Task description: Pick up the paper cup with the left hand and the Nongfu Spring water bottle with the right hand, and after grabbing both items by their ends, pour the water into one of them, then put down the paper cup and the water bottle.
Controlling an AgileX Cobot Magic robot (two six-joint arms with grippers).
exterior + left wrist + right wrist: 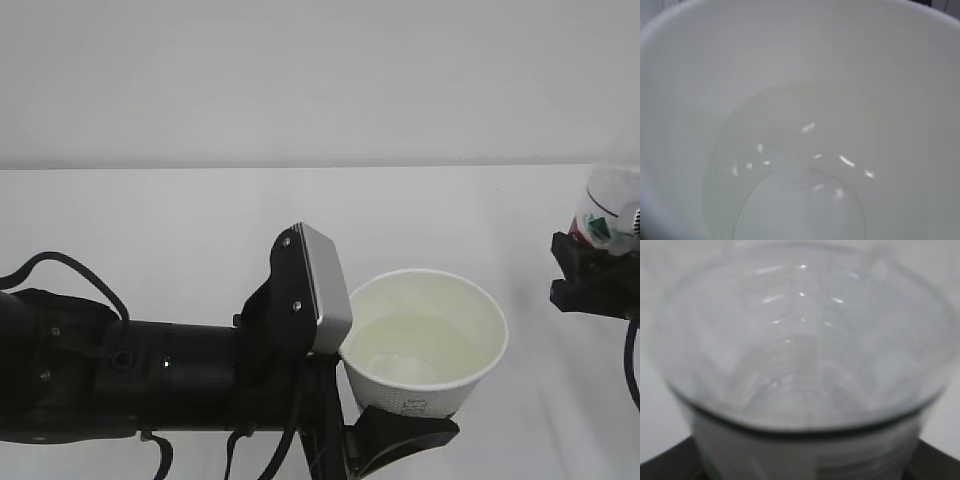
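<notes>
Your pour looks done: the paper cup (425,345), clamped low in the left hand (400,435), holds the water (415,345), the right hand (590,275) grips the Nongfu Spring water bottle (605,215) at the right edge, and setting both down remains.

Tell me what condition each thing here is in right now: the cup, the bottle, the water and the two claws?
paper cup: upright, gripped near its base, holding water.
water: clear, filling the cup to about half.
Nongfu Spring water bottle: held at the right edge, mostly out of frame; fill level unclear.
left hand: closed around the cup.
right hand: closed around the bottle.
</notes>
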